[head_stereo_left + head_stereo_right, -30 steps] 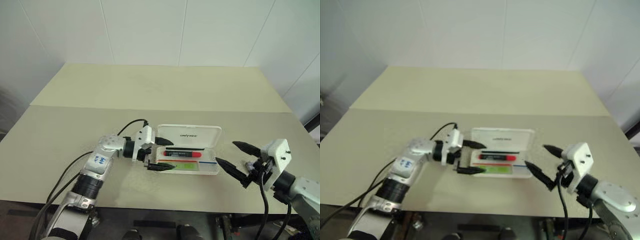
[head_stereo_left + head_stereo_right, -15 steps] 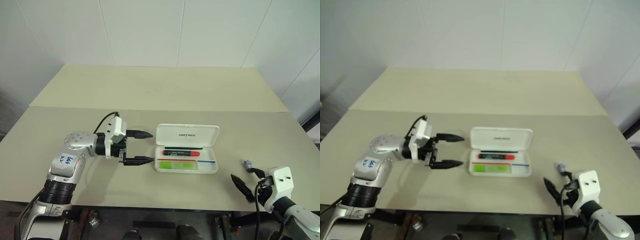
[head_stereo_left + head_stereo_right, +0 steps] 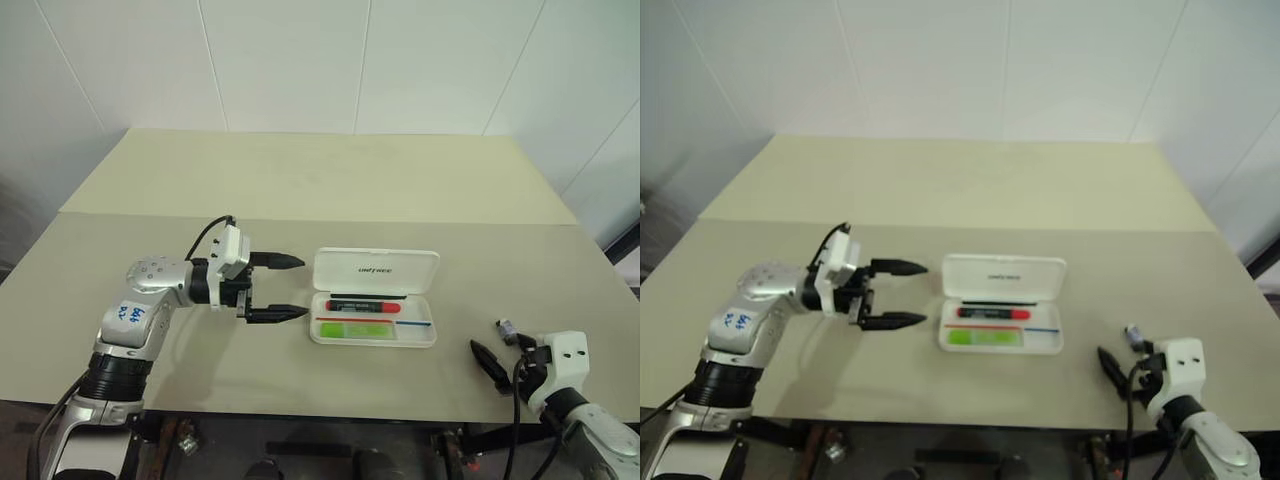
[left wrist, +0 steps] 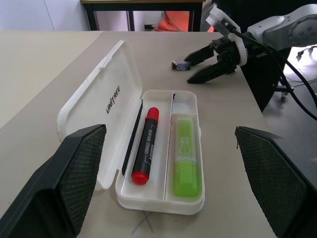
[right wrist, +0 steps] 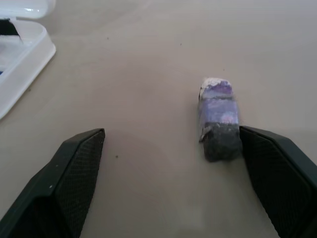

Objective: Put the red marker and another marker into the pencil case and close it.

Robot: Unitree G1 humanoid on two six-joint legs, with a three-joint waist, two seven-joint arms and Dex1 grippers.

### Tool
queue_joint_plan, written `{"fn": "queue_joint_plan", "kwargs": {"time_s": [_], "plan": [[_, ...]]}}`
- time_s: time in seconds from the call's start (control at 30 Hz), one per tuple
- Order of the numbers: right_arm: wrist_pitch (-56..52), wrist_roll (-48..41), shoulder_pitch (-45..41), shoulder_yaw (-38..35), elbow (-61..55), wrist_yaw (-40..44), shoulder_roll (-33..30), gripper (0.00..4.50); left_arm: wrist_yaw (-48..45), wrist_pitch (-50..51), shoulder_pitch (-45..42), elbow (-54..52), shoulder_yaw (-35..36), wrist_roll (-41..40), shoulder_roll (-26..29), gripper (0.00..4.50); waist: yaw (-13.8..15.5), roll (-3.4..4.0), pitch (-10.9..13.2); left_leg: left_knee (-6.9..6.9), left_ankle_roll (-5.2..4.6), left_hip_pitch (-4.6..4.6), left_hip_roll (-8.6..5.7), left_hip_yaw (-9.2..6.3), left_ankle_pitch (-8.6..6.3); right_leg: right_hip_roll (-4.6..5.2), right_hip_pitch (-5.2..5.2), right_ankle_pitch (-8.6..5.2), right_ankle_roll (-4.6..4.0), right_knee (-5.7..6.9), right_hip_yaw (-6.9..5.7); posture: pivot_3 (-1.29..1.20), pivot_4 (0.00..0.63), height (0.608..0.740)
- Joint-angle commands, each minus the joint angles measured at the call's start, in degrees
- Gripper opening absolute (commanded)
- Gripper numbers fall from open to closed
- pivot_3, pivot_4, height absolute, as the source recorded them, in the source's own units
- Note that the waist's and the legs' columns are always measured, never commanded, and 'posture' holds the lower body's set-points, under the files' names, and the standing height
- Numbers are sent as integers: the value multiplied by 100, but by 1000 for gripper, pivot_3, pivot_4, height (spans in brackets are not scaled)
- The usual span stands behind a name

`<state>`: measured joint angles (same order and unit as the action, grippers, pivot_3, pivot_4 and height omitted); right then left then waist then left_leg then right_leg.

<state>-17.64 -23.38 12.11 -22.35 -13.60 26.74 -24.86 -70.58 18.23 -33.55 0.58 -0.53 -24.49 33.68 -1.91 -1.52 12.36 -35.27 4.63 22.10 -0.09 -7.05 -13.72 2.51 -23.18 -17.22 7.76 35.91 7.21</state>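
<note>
Left eye view: the pencil case lies open mid-table, lid back; the left gripper, fingers spread, hovers beside it, and a clumsy push could shove the case instead of shutting it.

Left wrist view: the red marker and green highlighter lie inside.

Right wrist view: the right gripper, spread, empty, points at a small purple eraser.

"UNITREE" in dark capitals on the inside of the pencil case lid — small print on the markers unreadable
</note>
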Motion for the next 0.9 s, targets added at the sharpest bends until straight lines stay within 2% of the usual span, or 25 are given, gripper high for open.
{"fn": "queue_joint_plan", "kwargs": {"time_s": [0.03, 0.2, 0.23, 0.3, 0.63, 0.77, 0.9], "plan": [[181, -10, -68, -215, 175, -37, -30, 4500, 30, -123, -182, -46, 16, -57, -44, 4465, 5, 0, 0, 0, 0, 0, 0, 0, 0, 0, 0, 0, 0, 0, 0, 0, 150, 740], [351, 29, -212, -246, 457, -83, -32, 4500, 40, -161, -190, -45, -41, -35, -101, 4465, 7, 0, 0, -1, 0, 1, -2, 1, 0, 1, 2, 0, 0, -3, 2, 0, 150, 740], [373, 45, -227, -243, 499, -96, -31, 4317, 41, -160, -181, -58, -43, -36, -102, 4490, 1, 0, 0, -1, 0, 0, -2, 2, 0, 1, 2, 0, 1, -2, 4, 0, 150, 740], [399, 76, -240, -234, 560, -139, -17, 3840, 44, -157, -170, -73, -40, -42, -99, 4500, -2, 0, 0, -1, 0, -1, -1, 1, 0, 0, 2, 5, 10, -1, 4, 0, 150, 740], [481, 70, -303, -116, 807, -106, 11, 376, 46, -178, -135, -72, -28, -39, -70, 4500, 5, -2, -1, -2, 0, -1, -2, 2, 0, 0, 5, 7, 12, -4, 5, 0, 150, 740], [644, 21, -414, -103, 896, 74, -48, 367, 34, -200, -134, -54, -29, -31, -61, 4500, 4, -3, -1, -6, -5, -6, -2, 2, 3, 0, 22, 3, -8, -22, 6, 0, 150, 740], [862, -71, -680, -88, 890, 724, -448, 367, -8, -239, -88, -24, 0, -25, -6, 4500, -18, 2, 1, -8, -10, -9, -4, 9, 6, 1, 32, 4, -18, -35, 14, 0, 150, 740]]}}
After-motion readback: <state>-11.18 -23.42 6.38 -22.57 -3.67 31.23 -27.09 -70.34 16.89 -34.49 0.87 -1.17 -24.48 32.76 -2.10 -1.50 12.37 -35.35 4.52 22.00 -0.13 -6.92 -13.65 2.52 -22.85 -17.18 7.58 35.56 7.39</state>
